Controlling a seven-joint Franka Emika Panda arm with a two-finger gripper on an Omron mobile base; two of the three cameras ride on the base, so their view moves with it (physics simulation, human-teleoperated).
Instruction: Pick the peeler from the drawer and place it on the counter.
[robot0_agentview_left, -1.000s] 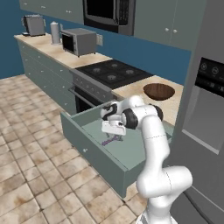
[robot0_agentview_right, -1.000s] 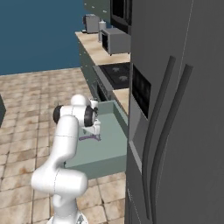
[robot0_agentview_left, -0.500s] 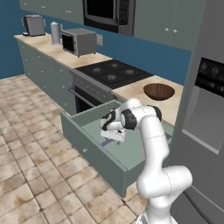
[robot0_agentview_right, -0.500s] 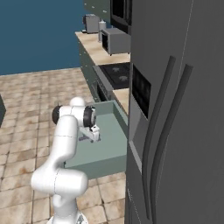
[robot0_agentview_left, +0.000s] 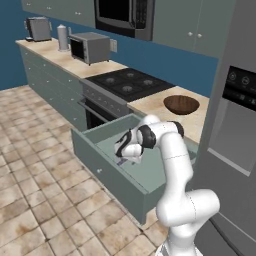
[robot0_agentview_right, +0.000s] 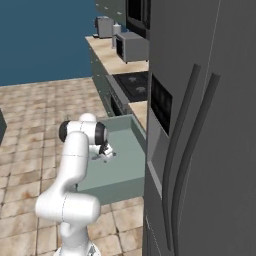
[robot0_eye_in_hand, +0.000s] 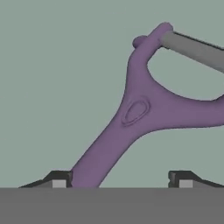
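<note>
The purple peeler (robot0_eye_in_hand: 135, 109) lies flat on the floor of the open grey-green drawer (robot0_agentview_left: 102, 167), its forked head and grey blade pointing away from the hand. My gripper (robot0_eye_in_hand: 121, 180) is down inside the drawer, straddling the slim handle. The left fingertip (robot0_eye_in_hand: 59, 178) sits right beside the handle, while the right one stands well apart from it, so the jaws are open around the handle. In the left base view the gripper (robot0_agentview_left: 124, 158) is low over the drawer floor; in the right base view the gripper (robot0_agentview_right: 106, 153) is there too. The beige counter (robot0_agentview_left: 200, 125) runs behind the drawer.
A wooden bowl (robot0_agentview_left: 181, 104) rests on the counter right of the black stovetop (robot0_agentview_left: 131, 82). A tall grey fridge (robot0_agentview_right: 200, 125) stands to the right of the drawer. A toaster oven (robot0_agentview_left: 90, 47) sits further left. Tiled floor lies in front of the drawer.
The hand has dropped lower into the drawer, down onto the peeler. Its fingers have drawn somewhat closer together.
</note>
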